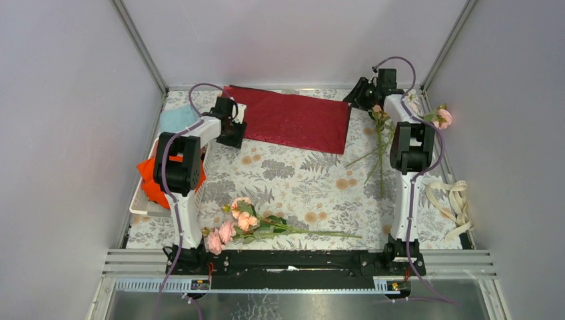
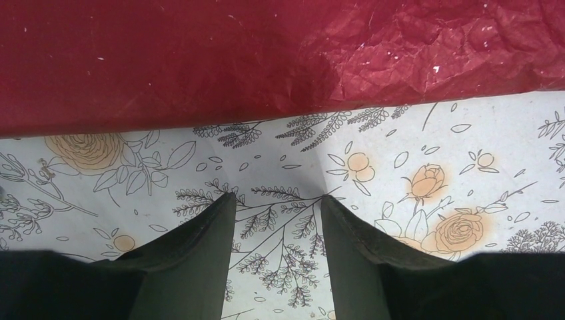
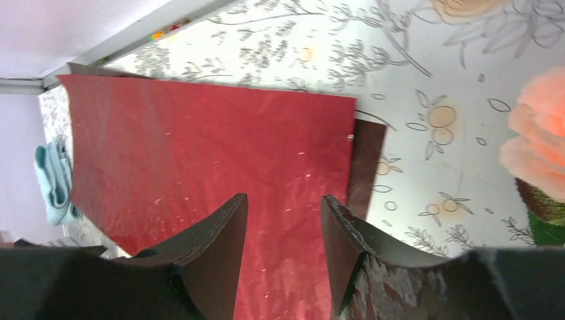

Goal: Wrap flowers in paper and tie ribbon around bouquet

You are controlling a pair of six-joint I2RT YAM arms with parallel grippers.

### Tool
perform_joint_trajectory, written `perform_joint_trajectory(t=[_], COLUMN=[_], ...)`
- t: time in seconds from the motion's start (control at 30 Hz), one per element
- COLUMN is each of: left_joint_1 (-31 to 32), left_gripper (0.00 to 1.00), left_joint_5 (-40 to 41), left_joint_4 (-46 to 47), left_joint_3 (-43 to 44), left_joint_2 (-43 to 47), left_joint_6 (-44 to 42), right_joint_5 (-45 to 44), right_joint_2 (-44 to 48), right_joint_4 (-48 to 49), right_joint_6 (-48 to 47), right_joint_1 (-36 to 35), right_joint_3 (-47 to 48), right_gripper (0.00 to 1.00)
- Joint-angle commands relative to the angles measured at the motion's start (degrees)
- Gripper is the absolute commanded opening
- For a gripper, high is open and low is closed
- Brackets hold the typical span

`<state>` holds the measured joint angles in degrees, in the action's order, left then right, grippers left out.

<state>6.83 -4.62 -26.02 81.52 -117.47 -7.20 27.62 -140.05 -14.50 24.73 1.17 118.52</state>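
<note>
The dark red paper (image 1: 293, 120) lies flat at the back of the table. My left gripper (image 1: 233, 131) rests at its left edge; in the left wrist view the gripper (image 2: 276, 200) is open over bare tablecloth, just short of the paper's (image 2: 266, 60) edge. My right gripper (image 1: 360, 93) sits at the paper's far right corner, and in its wrist view the gripper (image 3: 283, 200) is open above the paper (image 3: 213, 153) with nothing gripped. Pink flowers (image 1: 243, 223) lie near the front, and more flowers (image 1: 380, 117) lie under the right arm. A cream ribbon (image 1: 453, 200) lies loose at the right edge.
Several roses lie by the right wall and one shows in the right wrist view as a rose (image 3: 540, 140). An orange cloth (image 1: 150, 180) sits in a white basket (image 1: 136, 203) on the left, with a light blue cloth (image 1: 176, 119) behind it. Grey walls enclose the table.
</note>
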Motion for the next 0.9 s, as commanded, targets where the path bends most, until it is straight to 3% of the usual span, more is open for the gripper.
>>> perform_joint_trajectory(t=[0.0, 0.37, 0.57, 0.87], left_joint_1=[0.2, 0.2, 0.2, 0.2], left_gripper=[0.56, 0.56, 0.56, 0.55], left_joint_5=[1.8, 1.6, 1.8, 1.7], left_joint_4=[1.2, 1.3, 1.3, 1.7], left_joint_3=[-1.4, 0.5, 1.3, 2.1], left_joint_2=[-3.1, -5.1, -6.2, -7.8], left_joint_6=[-0.9, -0.5, 0.1, 0.4], right_joint_5=[-1.7, 4.7, 12.8, 15.8], right_joint_2=[-4.3, -7.8, -7.6, -7.6], right_joint_4=[0.2, 0.8, 9.3, 17.5], right_joint_6=[3.1, 6.2, 14.5, 21.1], right_joint_1=[0.2, 0.1, 0.0, -3.0], right_joint_3=[2.3, 1.2, -1.1, -1.5], right_gripper=[0.52, 0.50, 0.50, 0.50])
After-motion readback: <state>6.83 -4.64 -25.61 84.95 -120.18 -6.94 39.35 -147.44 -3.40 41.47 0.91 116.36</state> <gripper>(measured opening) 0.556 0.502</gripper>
